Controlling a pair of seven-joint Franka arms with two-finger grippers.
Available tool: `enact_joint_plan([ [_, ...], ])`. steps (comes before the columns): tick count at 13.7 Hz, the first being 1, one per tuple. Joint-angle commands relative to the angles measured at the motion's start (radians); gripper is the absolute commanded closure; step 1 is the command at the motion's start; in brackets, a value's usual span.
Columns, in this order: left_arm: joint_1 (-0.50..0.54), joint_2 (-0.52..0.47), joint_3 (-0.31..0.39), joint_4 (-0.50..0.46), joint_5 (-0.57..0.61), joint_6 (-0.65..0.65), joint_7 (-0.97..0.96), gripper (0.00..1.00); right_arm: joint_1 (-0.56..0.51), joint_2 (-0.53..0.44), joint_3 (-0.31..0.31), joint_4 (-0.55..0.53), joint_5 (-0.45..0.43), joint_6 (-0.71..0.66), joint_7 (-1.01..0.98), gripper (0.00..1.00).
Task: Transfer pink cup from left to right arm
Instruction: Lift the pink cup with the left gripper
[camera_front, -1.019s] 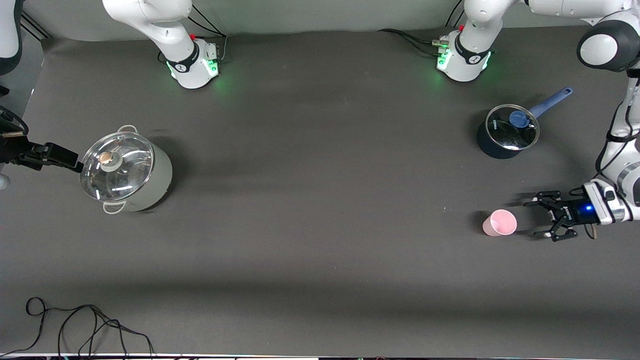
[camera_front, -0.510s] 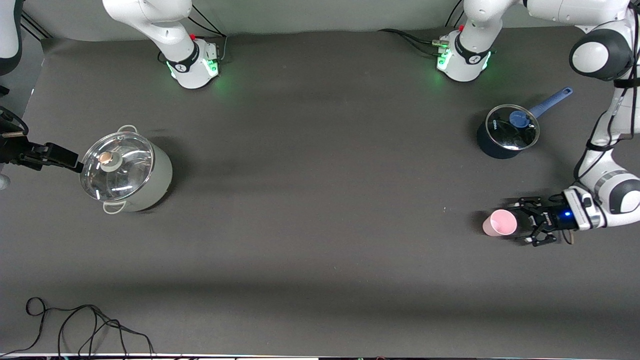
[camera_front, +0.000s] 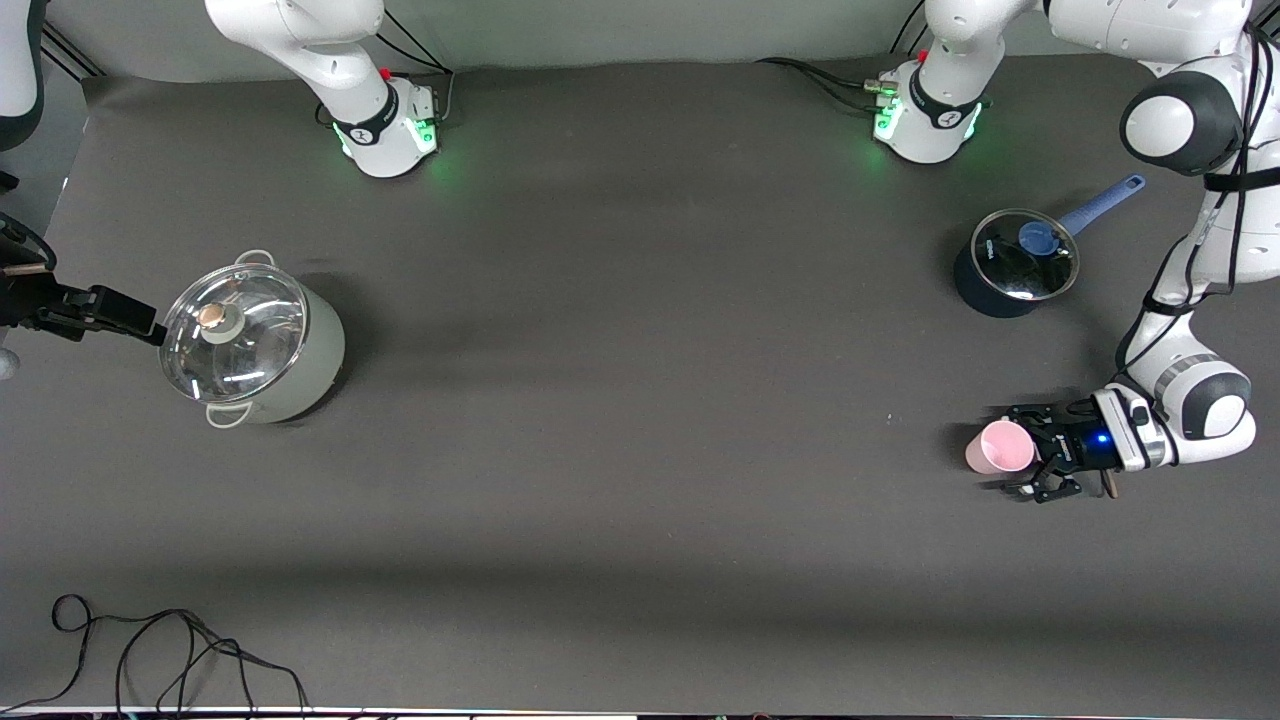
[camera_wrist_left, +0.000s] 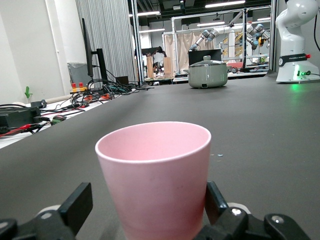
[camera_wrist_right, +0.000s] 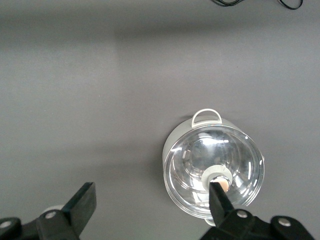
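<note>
The pink cup (camera_front: 1000, 446) stands upright on the dark mat at the left arm's end of the table, nearer the front camera than the blue saucepan. My left gripper (camera_front: 1012, 450) is low at the mat, open, with one finger on each side of the cup. In the left wrist view the cup (camera_wrist_left: 155, 185) fills the space between the fingers (camera_wrist_left: 77, 205); one finger stands apart from its wall and the other is close against it. My right gripper (camera_front: 140, 320) waits open over the mat at the right arm's end, beside the grey pot; its fingers (camera_wrist_right: 80, 202) hold nothing.
A grey pot with a glass lid (camera_front: 250, 345) stands at the right arm's end, also seen under the right gripper (camera_wrist_right: 214, 167). A blue saucepan with a glass lid (camera_front: 1015, 262) sits farther from the front camera than the cup. Loose cables (camera_front: 150, 650) lie near the front edge.
My left gripper has slid along the mat toward the cup and now straddles it. The cup has stayed in place. The right arm has not moved.
</note>
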Motion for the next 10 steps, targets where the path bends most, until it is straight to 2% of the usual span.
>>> enact_joint_plan([
  [1, -0.013, 0.01, 0.005, 0.011, -0.021, 0.008, 0.019, 0.03, -0.001, 0.01, -0.002, 0.022, 0.002, -0.009, 0.004, 0.0],
  [4, -0.013, 0.027, 0.005, 0.013, -0.026, 0.008, 0.021, 0.03, -0.001, 0.01, -0.002, 0.022, 0.002, -0.009, 0.003, 0.0],
  [5, -0.013, 0.026, 0.005, 0.013, -0.026, 0.008, 0.024, 0.06, -0.001, 0.01, -0.002, 0.024, 0.002, -0.009, 0.003, 0.0],
  [6, -0.013, 0.026, 0.005, 0.018, -0.026, 0.008, 0.041, 0.27, -0.001, 0.01, -0.002, 0.024, 0.004, -0.009, 0.003, 0.0],
  [7, -0.013, 0.026, 0.005, 0.018, -0.027, 0.008, 0.053, 0.73, -0.003, 0.01, -0.002, 0.024, 0.002, -0.009, 0.003, 0.0],
  [8, -0.013, 0.026, 0.005, 0.018, -0.032, 0.009, 0.053, 1.0, -0.003, 0.01, -0.002, 0.024, 0.002, -0.009, 0.003, 0.0],
  [10, -0.013, 0.024, 0.005, 0.021, -0.034, 0.008, 0.051, 1.0, -0.001, 0.01, -0.002, 0.024, 0.002, -0.009, 0.001, 0.0],
])
